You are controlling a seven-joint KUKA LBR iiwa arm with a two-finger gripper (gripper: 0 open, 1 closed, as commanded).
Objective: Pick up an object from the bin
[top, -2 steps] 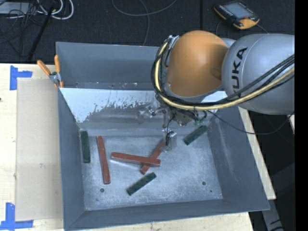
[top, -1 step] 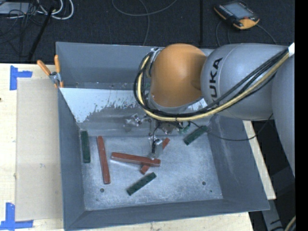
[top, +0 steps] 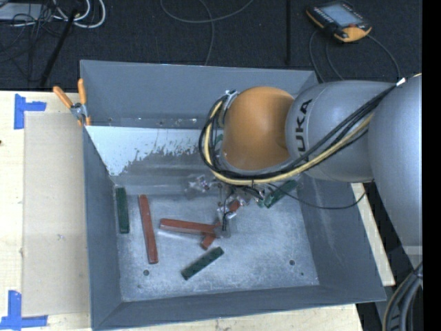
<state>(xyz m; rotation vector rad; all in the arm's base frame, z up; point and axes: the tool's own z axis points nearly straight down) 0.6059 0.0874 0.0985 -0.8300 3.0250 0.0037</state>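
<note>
Claw [top: 226,221] sits low mid-bin [top: 103,240], at the 3 o'clock end of a reddish-brown stick [top: 182,225], and we can't tell if it's clamped, so the lift looks undone.

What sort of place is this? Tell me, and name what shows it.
Probably a robotics lab or test cell: a KUKA arm hangs over a grey metal bin holding loose red-brown and green sticks, and a handheld device lies among cables on the dark floor behind.
</note>
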